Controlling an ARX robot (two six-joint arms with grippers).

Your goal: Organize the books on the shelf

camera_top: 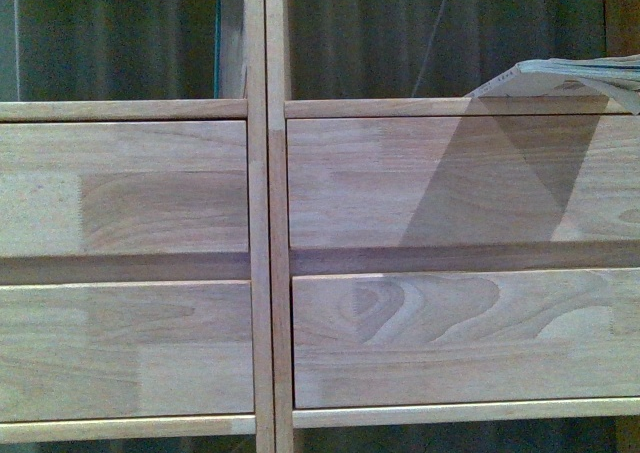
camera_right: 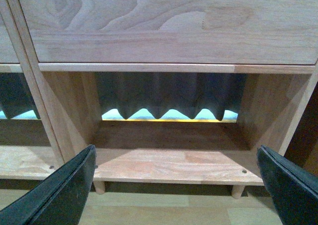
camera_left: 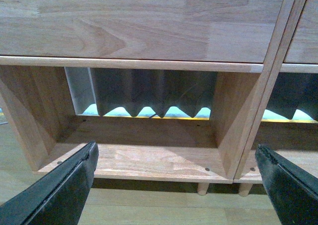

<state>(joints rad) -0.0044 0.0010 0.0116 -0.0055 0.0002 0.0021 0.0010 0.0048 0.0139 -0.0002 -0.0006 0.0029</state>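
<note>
Light-wood shelf (camera_top: 400,183) with swirled grain; pale paperback (camera_top: 590,73); dark grey-green curtain (camera_top: 400,33)

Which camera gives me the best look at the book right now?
The front view. The book shows near its upper right corner, resting on the shelf board above the right drawers, partly cut off by the frame. Both wrist views show only the bottom compartments and no book.

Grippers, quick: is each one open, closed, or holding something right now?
Left gripper: open wide, holding nothing.
Right gripper: open wide, holding nothing.
</note>
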